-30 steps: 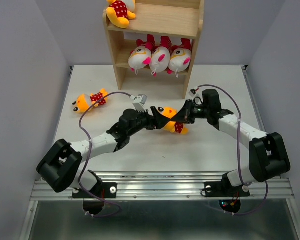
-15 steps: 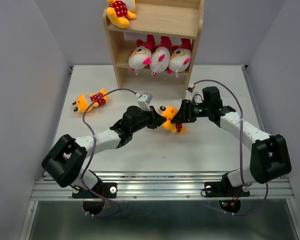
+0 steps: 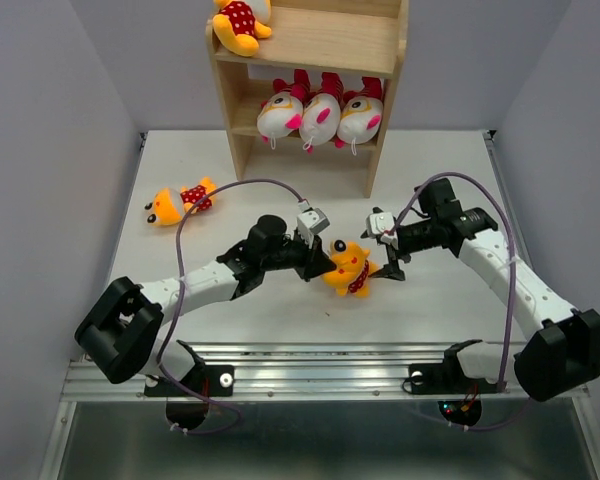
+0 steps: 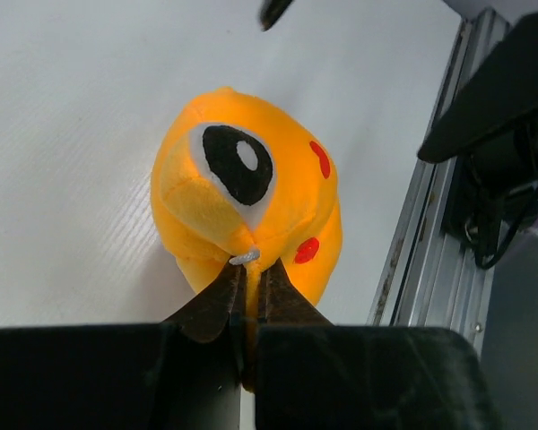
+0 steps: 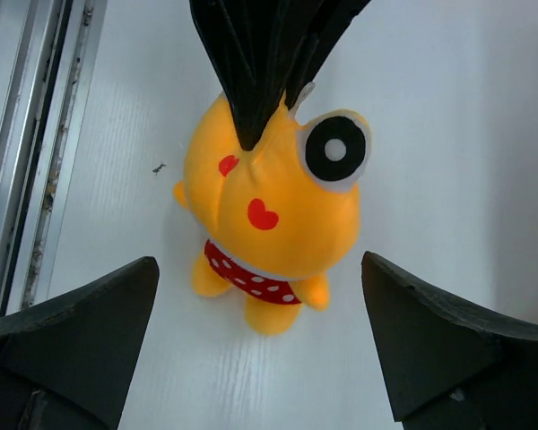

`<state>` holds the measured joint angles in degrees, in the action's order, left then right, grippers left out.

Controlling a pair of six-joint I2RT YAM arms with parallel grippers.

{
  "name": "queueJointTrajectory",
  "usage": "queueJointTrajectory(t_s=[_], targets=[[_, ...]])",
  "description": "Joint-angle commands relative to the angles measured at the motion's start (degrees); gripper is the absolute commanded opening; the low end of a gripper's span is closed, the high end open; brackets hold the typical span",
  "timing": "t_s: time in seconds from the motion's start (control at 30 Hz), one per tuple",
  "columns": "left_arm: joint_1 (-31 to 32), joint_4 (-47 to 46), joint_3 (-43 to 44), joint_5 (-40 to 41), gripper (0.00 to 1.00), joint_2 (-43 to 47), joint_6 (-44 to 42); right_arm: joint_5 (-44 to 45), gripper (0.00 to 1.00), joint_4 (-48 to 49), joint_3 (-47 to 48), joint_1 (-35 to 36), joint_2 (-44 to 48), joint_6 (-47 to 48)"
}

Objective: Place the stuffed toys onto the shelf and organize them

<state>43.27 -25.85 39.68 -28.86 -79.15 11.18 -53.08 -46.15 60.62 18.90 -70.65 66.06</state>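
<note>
Item under inspection: one yellow toy (image 3: 346,268) in a red white-dotted shirt, located near the front edge of the bench (image 3: 430,170), about midway along it. It sits upright; I cannot tell whether its feet touch the surface.

My left gripper (image 3: 322,262) is clenched on the side of its head, jaws pinched together on the plush. My right gripper (image 3: 385,248) is released, jaws spread wide just beside the toy and touching nothing.

A second yellow toy (image 3: 180,202) lies near the left edge of the bench. The shelf (image 3: 330,45) stands at the back edge. A third yellow toy (image 3: 238,22) occupies the left end of its top board. Three white-headed toys (image 3: 320,115) fill the tier below, side by side.
</note>
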Motion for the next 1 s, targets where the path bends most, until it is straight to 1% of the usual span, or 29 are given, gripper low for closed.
queueJointTrajectory(t_s=[0.0,0.13,0.2,0.27,0.33,0.37,0.4,0.47,0.5,0.53,0.57,0.6,0.63,0.67,0.7,0.73,0.77,0.8,0.83,0.87,0.9,0.97], targets=[[1.3,5.5,3.6,-6.9,0.00,2.5,-13.5,-5.4,1.00,-4.6,2.3,0.5,-4.9,14.3],[2.6,6.8,5.0,-7.7,0.00,2.4,-17.2,-9.4,1.00,-13.1,9.5,0.5,-11.8,18.7],[3.1,6.9,5.5,-7.8,0.00,1.7,-17.6,-10.0,1.00,-14.0,10.7,2.0,-13.6,18.0],[3.8,6.9,6.3,-7.5,0.00,1.1,-17.8,-8.5,0.99,-14.0,11.2,3.1,-15.3,17.0],[4.1,6.9,6.7,-6.8,0.00,0.8,-17.7,-7.3,0.93,-13.1,10.6,4.5,-15.3,15.9],[4.1,6.9,6.8,-6.5,0.00,0.6,-17.5,-6.7,0.88,-12.8,10.3,5.0,-15.0,15.3],[4.1,6.7,6.8,-6.0,0.00,0.6,-17.2,-6.1,0.72,-12.8,10.0,5.0,-14.9,14.5],[4.1,6.0,6.5,-3.2,0.00,1.1,-16.1,-5.7,0.55,-12.9,10.0,5.0,-14.3,12.0],[4.0,5.5,5.8,-2.2,0.00,1.5,-15.4,-5.5,0.37,-12.8,10.1,5.0,-14.3,10.5],[3.9,4.8,5.2,-0.4,0.04,2.0,-14.7,-5.1,0.25,-12.4,10.2,5.0,-14.2,8.5],[3.8,4.1,4.5,0.5,0.15,2.5,-13.2,-4.5,0.11,-10.7,10.4,5.0,-14.1,5.9],[3.8,2.7,3.9,1.6,0.33,3.7,-12.3,-2.7,0.01,-8.8,10.3,5.0,-13.7,2.4],[3.8,2.1,2.6,3.7,0.39,4.5,-11.6,-1.4,0.01,-3.8,9.8,5.0,-13.6,-8.0],[3.7,1.3,1.9,5.1,0.52,6.3,-9.0,-0.1,0.01,-2.2,9.4,5.0,-13.4,-12.1],[3.7,-0.5,0.9,6.6,0.60,7.2,-7.9,1.7,0.01,-0.6,9.0,5.0,-12.8,-15.3],[3.6,-1.6,-1.0,9.6,0.72,8.4,-6.7,2.7,0.01,5.1,7.3,5.0,-12.1,-24.6],[3.6,-2.7,-2.0,11.4,0.86,9.5,-5.6,4.0,0.01,9.1,5.9,5.0,-11.1,-31.1],[3.4,-5.3,-3.2,13.5,0.99,12.1,-2.9,5.8,0.01,12.7,4.4,5.0,-8.7,-42.9],[3.3,-6.6,-4.4,15.0,0.99,13.3,-1.5,6.8,0.01,16.8,2.8,5.0,-7.6,-49.6],[3.0,-8.1,-6.9,17.8,0.98,15.6,-0.1,7.8,0.01,23.7,-0.1,4.4,-6.7,-56.8],[2.9,-11.1,-8.2,19.4,0.99,16.6,3.5,8.9,0.01,25.9,-1.3,3.4,-6.1,-69.5],[2.4,-14.1,-11.8,21.3,0.99,18.3,6.8,10.1,0.01,30.6,-3.5,3.3,-5.6,-78.9]])
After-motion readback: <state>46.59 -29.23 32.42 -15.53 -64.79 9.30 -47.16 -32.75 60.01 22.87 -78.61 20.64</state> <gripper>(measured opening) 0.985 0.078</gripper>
